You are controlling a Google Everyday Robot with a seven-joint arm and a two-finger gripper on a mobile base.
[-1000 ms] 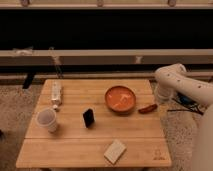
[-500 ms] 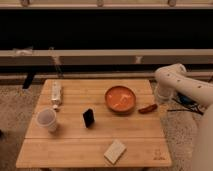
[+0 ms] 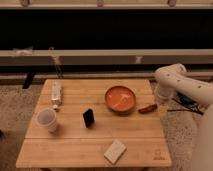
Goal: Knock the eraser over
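1. The eraser (image 3: pixel 88 118) stands upright on the wooden table (image 3: pixel 70 152), left of the orange bowl (image 3: pixel 107 100) and a little nearer the camera. The gripper (image 3: pixel 161 99) hangs at the end of the white arm (image 3: pixel 172 80), on the far side of the bowl from the eraser, by the table's right edge. I cannot tell whether the gripper is open or closed. The bowl lies between gripper and eraser, so a low, straight sweep would likely strike the bowl's rim and shove it first.

2. A small reddish-brown object (image 3: pixel 147 108) lies just right of the bowl, close under the arm. A descent begun too early could press on it or flick it off the table.

3. The eraser is small and dark. A push aimed low on its body may only slide it leftward from the bowl without tipping it. Contact near the top edge seems safer.

4. The white cup (image 3: pixel 46 120) stands further left of the bowl, beyond the eraser. An overlong push could carry the eraser or the gripper into it and topple it.

5. The flat beige block (image 3: pixel 115 151) lies nearer the camera than the bowl. Mistaking it for the target would leave the eraser standing.
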